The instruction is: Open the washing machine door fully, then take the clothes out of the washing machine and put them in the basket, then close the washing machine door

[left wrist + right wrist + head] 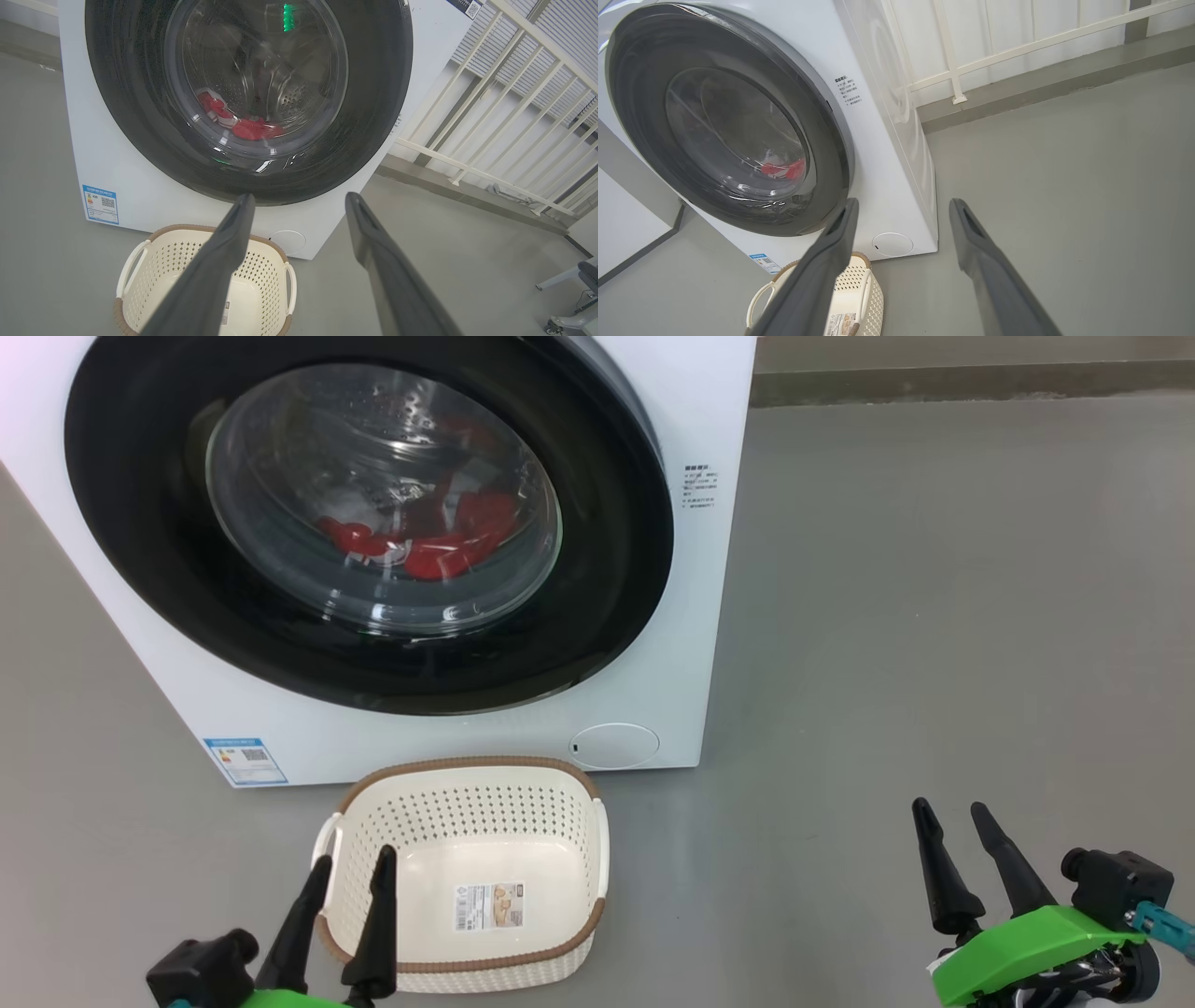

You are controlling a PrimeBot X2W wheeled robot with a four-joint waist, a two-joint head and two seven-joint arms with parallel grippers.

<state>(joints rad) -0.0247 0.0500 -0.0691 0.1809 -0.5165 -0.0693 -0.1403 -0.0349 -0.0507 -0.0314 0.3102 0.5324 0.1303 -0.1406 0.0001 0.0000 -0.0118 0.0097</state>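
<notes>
Shut washing machine door [644, 116] seen between the spread dark fingers of the left gripper [904, 205].
Red clothes [782, 169] lie behind its glass; a cream basket [859, 280] stands on grey floor [1064, 186] before the white washing machine [878, 154].

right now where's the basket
The basket sits on the floor, lower centre of the head view, just in front of the washing machine, with the left pincer by its left rim.

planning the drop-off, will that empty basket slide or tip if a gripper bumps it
The basket looks like thin perforated plastic and holds nothing, so it is probably light and would likely slide on the smooth grey floor. Its wide flat base and low walls suggest it is unlikely to tip.
</notes>
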